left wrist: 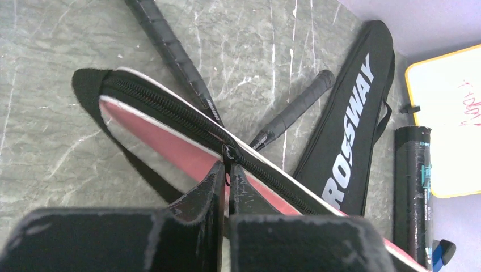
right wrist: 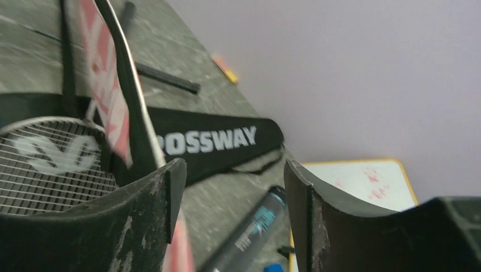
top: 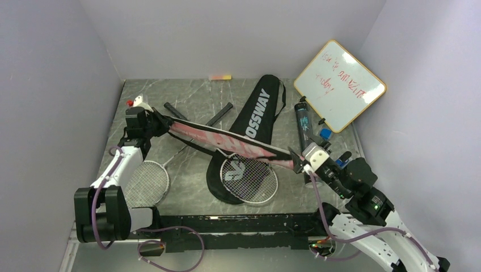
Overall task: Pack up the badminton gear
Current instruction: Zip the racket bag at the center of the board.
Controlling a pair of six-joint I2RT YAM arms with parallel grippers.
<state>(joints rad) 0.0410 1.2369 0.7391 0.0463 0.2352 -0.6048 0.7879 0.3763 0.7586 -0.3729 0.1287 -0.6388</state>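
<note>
Your left claw (left wrist: 227, 173) is clenched on the zipped edge of the pink cover (left wrist: 164, 139); your right claw (right wrist: 233, 175) stands released, the cover just beside it.

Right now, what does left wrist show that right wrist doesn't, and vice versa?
Only left wrist: the black zipper of the pink fabric racket cover, with the left end effector shut on it.
Only right wrist: white-strung racket head, small pink-yellow marker, open right end effector.
Both: the pink cover, black CROSSWAY racket cover, dark cylindrical tube, wood-framed whiteboard.
</note>
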